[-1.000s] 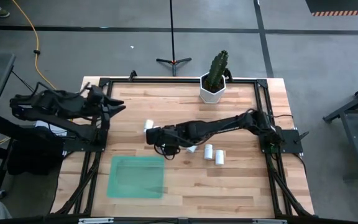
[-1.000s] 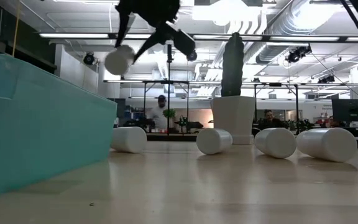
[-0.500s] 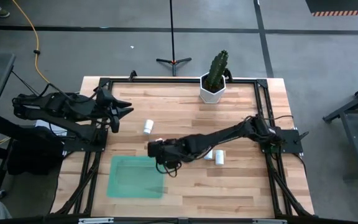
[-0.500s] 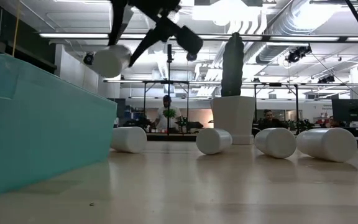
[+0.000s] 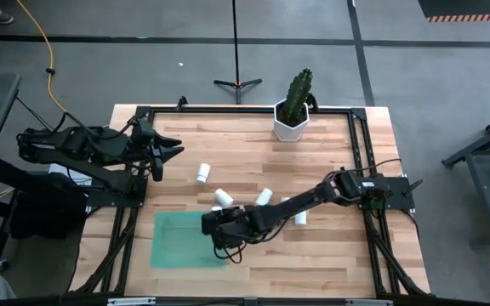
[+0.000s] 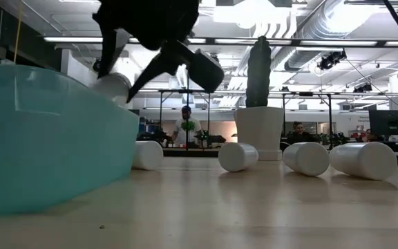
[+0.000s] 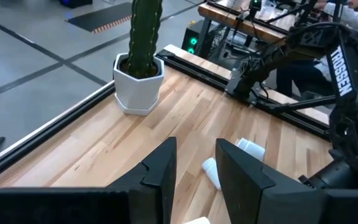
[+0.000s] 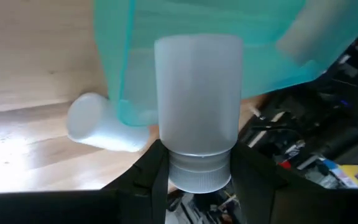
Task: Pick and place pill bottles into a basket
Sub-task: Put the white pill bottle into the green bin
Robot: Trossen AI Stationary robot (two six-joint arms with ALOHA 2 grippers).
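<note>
gripping a pill bottle [image 8: 197,106] by its cap, right gripper [image 5: 219,231] at lower centre over the green basket [image 5: 170,242] rim, left gripper [image 5: 167,150] upper left, fingers narrowly apart, five bottles [image 5: 202,173] lying on the table [image 5: 330,242]

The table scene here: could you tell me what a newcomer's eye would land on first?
Most striking is the right gripper, stretched across the table and clamping a pill bottle by its cap end over the right edge of the green basket. Next come the loose pill bottles lying on their sides mid-table, and the cactus pot at the far edge.
</note>
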